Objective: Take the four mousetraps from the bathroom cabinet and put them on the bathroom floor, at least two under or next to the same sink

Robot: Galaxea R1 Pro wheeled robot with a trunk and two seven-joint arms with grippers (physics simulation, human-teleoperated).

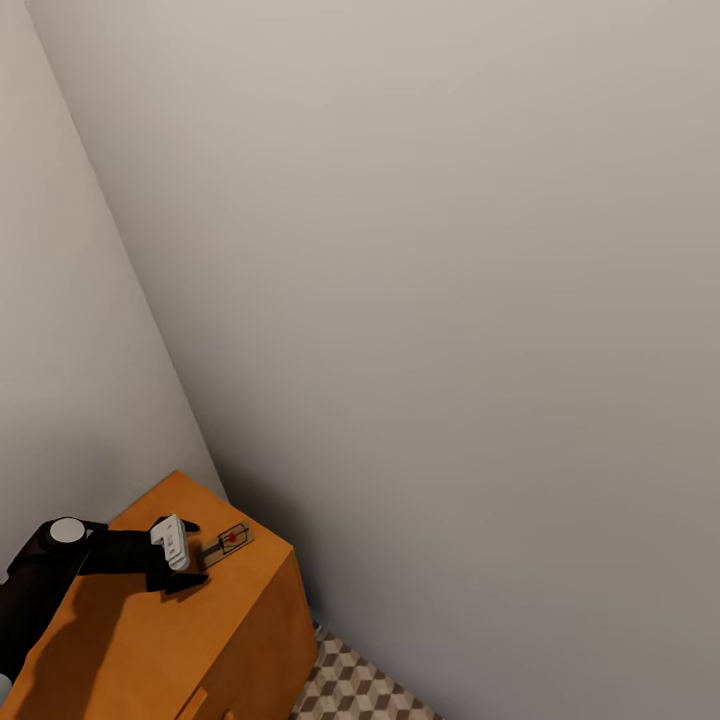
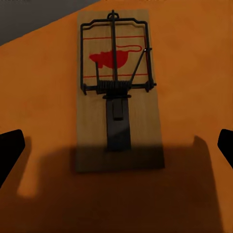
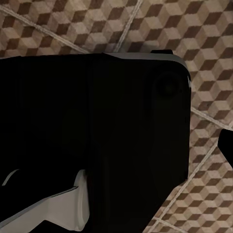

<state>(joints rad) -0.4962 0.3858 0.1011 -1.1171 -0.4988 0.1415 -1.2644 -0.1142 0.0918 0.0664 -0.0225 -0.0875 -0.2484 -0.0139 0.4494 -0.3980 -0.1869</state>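
One mousetrap (image 1: 230, 542) lies flat on the orange-brown cabinet (image 1: 130, 630) top, near its far corner by the wall. It is a small wooden board with a dark wire spring and a red mark (image 2: 112, 59). My left gripper (image 1: 192, 556) hovers just short of it, open, with its fingers either side of the trap's near end. In the left wrist view the mousetrap (image 2: 118, 92) sits between the two dark fingertips (image 2: 9, 151) at the picture's edges, and nothing is held. The bathroom floor (image 3: 204, 29) with its cube pattern lies below the right arm, where one dark fingertip (image 3: 227, 143) of the right gripper shows.
Two plain pale walls meet in a corner (image 1: 150, 330) right behind the cabinet. A strip of cube-pattern floor (image 1: 365, 690) shows beside the cabinet's end. A black part of the robot's body (image 3: 97, 136) covers much of the right wrist view.
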